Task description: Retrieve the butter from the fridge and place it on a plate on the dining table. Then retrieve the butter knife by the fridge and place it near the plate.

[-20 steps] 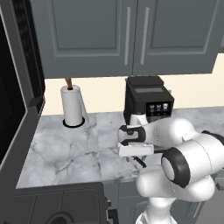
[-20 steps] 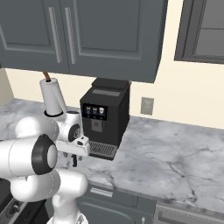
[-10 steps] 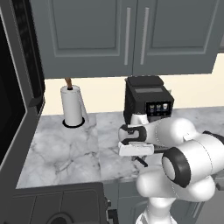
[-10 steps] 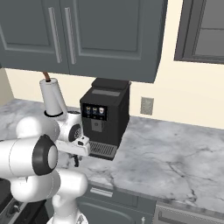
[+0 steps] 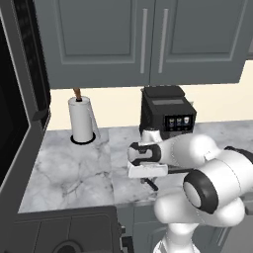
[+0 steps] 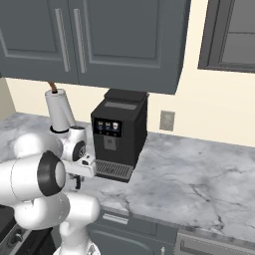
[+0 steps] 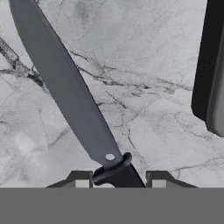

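The butter knife (image 7: pixel 74 96) has a long grey blade and a dark handle. In the hand view it runs up and to the left from between my fingertips, over the marble counter. My gripper (image 7: pixel 118 180) is shut on its handle. In the left base view the gripper (image 5: pixel 150 183) points down just above the counter's front part, in front of the coffee machine. In the right base view the gripper (image 6: pixel 77 182) hangs below the white wrist. A dark oven or microwave is at the left edge. The butter, the plate and the dining table are out of view.
A black coffee machine (image 5: pixel 165 116) stands at the back of the marble counter (image 5: pixel 74 168), close behind my hand. A paper towel roll (image 5: pixel 81 121) is on the counter at the back left. Grey wall cabinets (image 5: pixel 143 39) hang overhead. A window (image 6: pixel 231 35) is at the right.
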